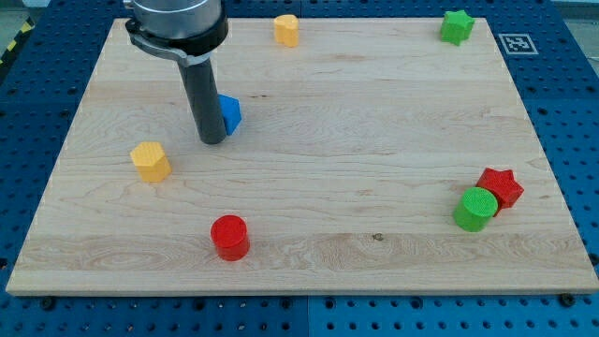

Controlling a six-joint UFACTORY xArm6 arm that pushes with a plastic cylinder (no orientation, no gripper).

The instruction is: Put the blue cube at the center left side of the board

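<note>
Tip: my tip [212,140] rests on the tabletop [374,122], touching the blue cube [229,113] from the view's left.
Pincer: there is none to see; the arm ends in a bare rod.
Blue cube: upper left of the board, partly hidden behind the rod.
Nearby: a yellow block [151,161] sits toward the lower left; a red cylinder [229,237] lies below.
Far right: a green cylinder [475,208] touches a red star [501,186].

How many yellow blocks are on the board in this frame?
2. One yellow block sits near the view's top edge; the other yellow block lies toward the view's left, below my tip. None appears hidden.
</note>
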